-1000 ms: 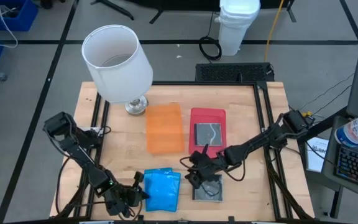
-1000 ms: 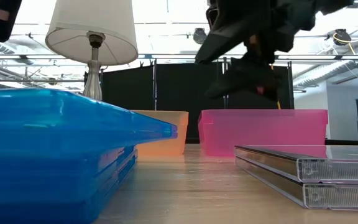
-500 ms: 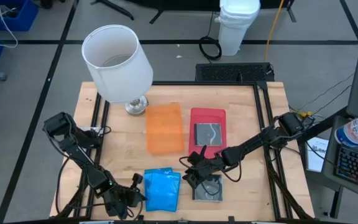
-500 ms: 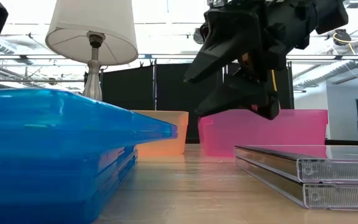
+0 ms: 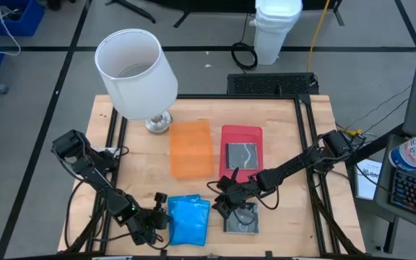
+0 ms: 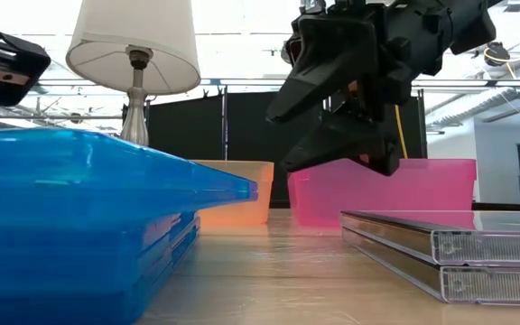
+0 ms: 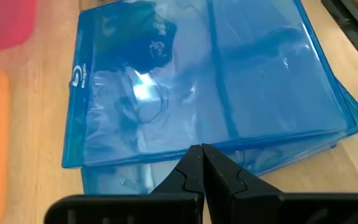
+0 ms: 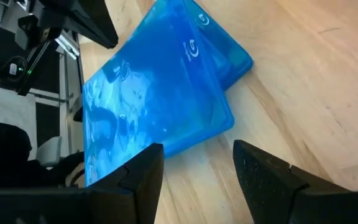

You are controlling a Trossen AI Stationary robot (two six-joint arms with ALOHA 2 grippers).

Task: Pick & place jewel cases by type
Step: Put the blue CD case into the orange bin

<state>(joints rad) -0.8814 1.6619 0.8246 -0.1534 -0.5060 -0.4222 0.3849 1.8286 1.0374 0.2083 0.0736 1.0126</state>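
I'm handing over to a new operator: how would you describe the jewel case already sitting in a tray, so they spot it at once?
Start at the big white lampshade at the table's far left, then look to the two flat trays in the middle. The clear, dark-centred square jewel case lies in the red plastic tray, right of the empty orange plastic tray. It is the only case inside a tray.

Bright overhead light, glare on blue cases [image 7: 204, 87].

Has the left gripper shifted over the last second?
Yes. The shut left gripper has crept away from the table's near edge.
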